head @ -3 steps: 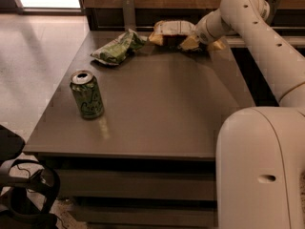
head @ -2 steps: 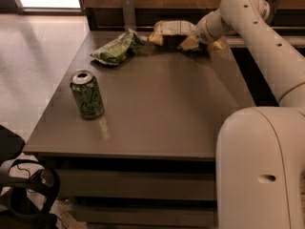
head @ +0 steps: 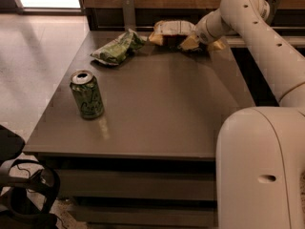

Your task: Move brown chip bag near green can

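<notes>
Gripper [head: 204, 43] at brown chip bag [head: 171, 28], top centre.
We couldn't tell its grip; green can [head: 87, 94] stood well apart, left.

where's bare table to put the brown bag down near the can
Widest bare patch: the table middle, between the can at left and the right edge, down to the near edge. A narrower strip lies between the can and the green bag behind it. The far edge is crowded: green bag, brown bag and the gripper at its right end.
</notes>
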